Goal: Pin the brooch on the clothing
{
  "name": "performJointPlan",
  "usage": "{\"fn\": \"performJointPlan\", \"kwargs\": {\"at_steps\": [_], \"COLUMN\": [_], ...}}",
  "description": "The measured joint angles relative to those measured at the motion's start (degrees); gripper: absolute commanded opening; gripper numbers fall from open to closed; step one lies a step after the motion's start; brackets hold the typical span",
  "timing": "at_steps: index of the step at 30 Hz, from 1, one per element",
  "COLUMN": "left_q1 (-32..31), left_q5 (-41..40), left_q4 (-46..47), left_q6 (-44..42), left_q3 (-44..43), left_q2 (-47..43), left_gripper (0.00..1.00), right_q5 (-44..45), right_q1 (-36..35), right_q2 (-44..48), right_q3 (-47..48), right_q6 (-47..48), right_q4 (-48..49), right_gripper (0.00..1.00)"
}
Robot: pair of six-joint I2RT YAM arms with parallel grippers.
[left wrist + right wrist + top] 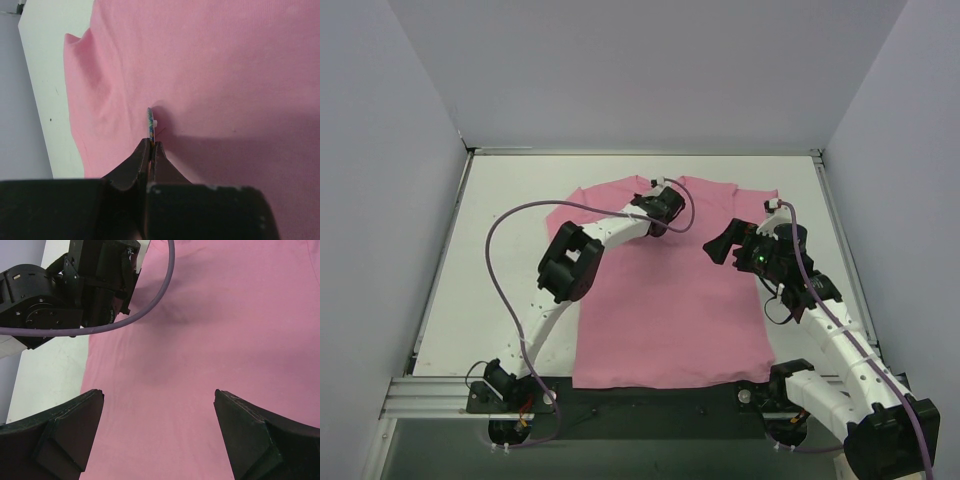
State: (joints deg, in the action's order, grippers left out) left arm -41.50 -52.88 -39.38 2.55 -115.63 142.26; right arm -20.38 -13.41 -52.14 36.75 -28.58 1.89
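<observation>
You're looking at a lab-style robot test cell. Plain pale walls point(640, 60) box in a white tabletop point(470, 300) on the left, right and far sides. An aluminium rail point(420, 400) runs along the near edge, and a purple cable point(115, 325) loops off the left arm point(555, 300), bolted beside the right arm point(840, 340).

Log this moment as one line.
left gripper: shut on brooch, held edge-on over T-shirt | right gripper: open, above T-shirt, holding nothing

White arms point(542, 325) with black joints point(568, 262), purple cables point(500, 225).
</observation>
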Motion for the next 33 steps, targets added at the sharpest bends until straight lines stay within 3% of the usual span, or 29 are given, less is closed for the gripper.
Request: {"fn": "performJointPlan", "kwargs": {"at_steps": [21,33], "left_q1": [-2.7,-0.3], "left_q5": [5.2,21.1], "left_q4": [-4.5,4.8], "left_q6": [1.4,4.5], "left_q3": [-4.7,10.2], "left_q2": [0.5,-12.1], "left_gripper": [0.0,0.0], "right_q5": [0.0,0.0], "right_q1": [0.7,1.1], "right_q2": [1.8,3.7], "right_q3": [0.0,-0.7], "right_q6": [-0.3,-0.3], "right_q4": [-0.2,-0.8], "right_gripper": [1.0,1.0]}}
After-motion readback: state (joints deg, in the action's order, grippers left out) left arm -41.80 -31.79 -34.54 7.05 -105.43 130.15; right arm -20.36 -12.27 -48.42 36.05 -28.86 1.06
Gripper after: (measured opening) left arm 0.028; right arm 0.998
